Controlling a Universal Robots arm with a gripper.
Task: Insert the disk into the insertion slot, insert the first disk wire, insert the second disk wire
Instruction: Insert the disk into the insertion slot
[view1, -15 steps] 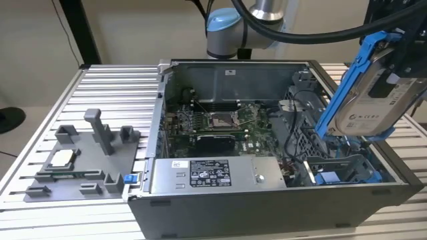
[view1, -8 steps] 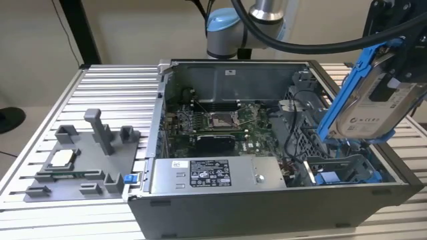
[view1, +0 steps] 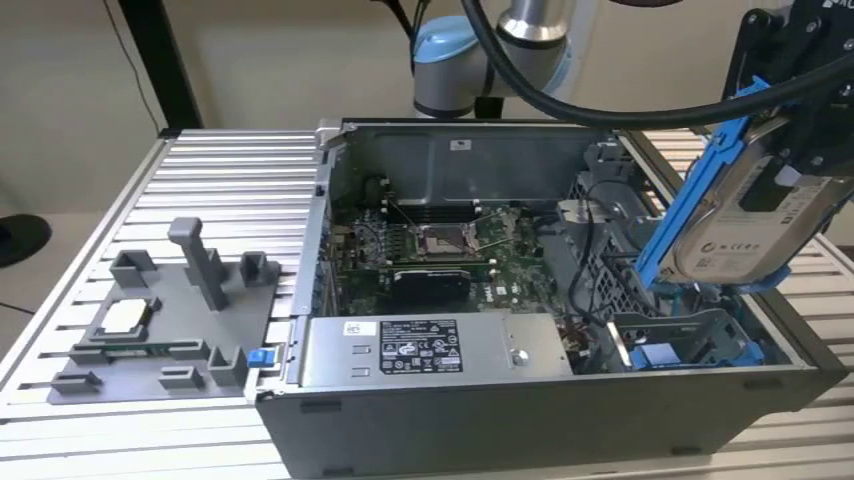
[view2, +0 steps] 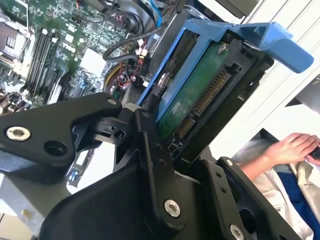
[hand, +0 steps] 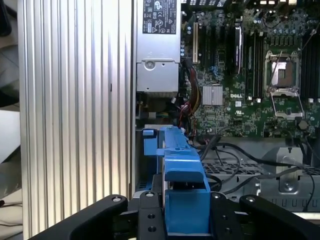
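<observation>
In the exterior view the claw (view1: 798, 120) is cut off by the top and right edges. Its black links cover the upper end of the disk (view1: 741, 225), so we cannot follow its grip there. In the first wrist view the fingers (hand: 150, 220) press against both sides of the blue caddy, closed on it. We cannot make out the insertion slot beneath the disk, nor tell which of the dark cables (view1: 577, 270) in the computer case (view1: 534, 410) are the disk wires. The arm (view1: 534, 25) reaches from behind the case toward the exterior view's right and holds the disk tilted in the air, its lower end just above the blue-lined bay (view1: 657, 355). In the second wrist view the disk's green circuit board faces us, and a person's hand (view2: 290, 147) shows beside the ribbed bench (view1: 227, 170).
</observation>
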